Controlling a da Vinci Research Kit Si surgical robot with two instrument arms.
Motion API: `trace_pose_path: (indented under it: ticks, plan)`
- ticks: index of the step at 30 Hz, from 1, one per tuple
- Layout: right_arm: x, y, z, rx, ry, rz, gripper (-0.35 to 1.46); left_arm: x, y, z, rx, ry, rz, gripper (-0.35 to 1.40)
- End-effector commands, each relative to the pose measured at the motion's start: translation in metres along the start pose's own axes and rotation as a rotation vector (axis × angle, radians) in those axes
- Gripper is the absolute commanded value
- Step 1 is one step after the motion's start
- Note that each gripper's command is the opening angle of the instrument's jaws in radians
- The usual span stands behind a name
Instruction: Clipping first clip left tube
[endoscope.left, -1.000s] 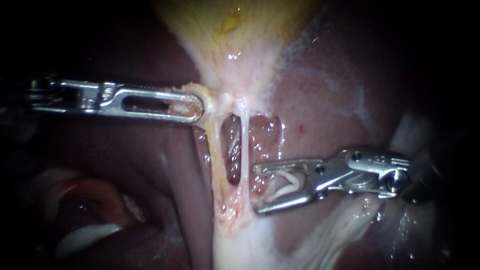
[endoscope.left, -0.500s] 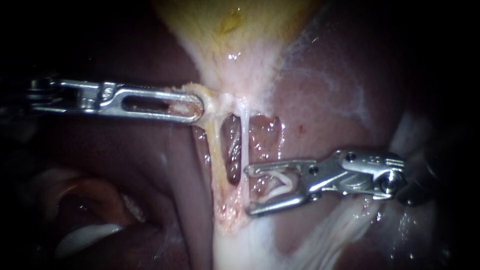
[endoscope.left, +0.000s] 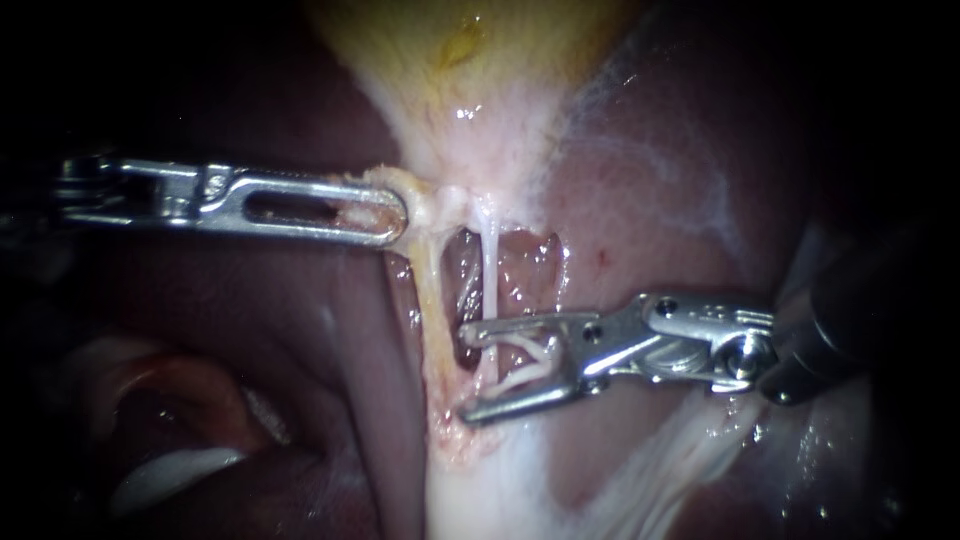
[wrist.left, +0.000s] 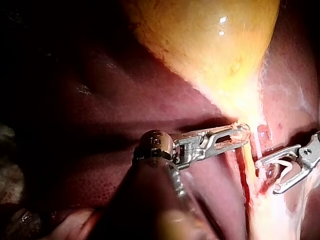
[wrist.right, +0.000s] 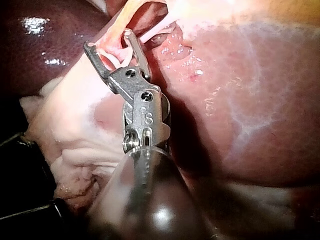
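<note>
White tube inside open right end effector, left tube past tips

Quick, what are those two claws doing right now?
Left instrument: shut on tissue below the gallbladder.
Right instrument: open, a white clip inside, a thin tube in the gap.

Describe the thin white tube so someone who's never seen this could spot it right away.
Start at the yellow gallbladder at the top of the endoscope view; below its narrow end two tubes run down side by side. The thin white tube is nearer my right instrument, entering the gap between its open jaws. The yellowish tube beside it is thicker.
</note>
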Motion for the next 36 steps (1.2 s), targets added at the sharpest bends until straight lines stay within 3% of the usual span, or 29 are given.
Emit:
trace_pose_path:
  ticks: [1, 6, 14, 36]
  plan:
    - [-0.0002, 0.0001, 0.0002, 0.000, -0.001, -0.002, 0.50, 0.0000, 0.0000, 0.0000, 0.000, 0.000, 0.000, -0.35]
    - [-0.0011, 0.0005, 0.0015, 0.003, -0.004, -0.008, 0.50, 0.0000, 0.0000, 0.0000, 0.000, 0.000, 0.000, -0.35]
    - [-0.0008, 0.0009, 0.0031, 0.013, -0.006, -0.008, 0.50, 0.0000, -0.0001, 0.0000, -0.001, 0.000, 0.000, -0.35]
    - [-0.0011, 0.0005, 0.0085, 0.054, -0.017, -0.022, 0.50, 0.0000, -0.0002, 0.0002, -0.002, -0.001, -0.001, -0.35]
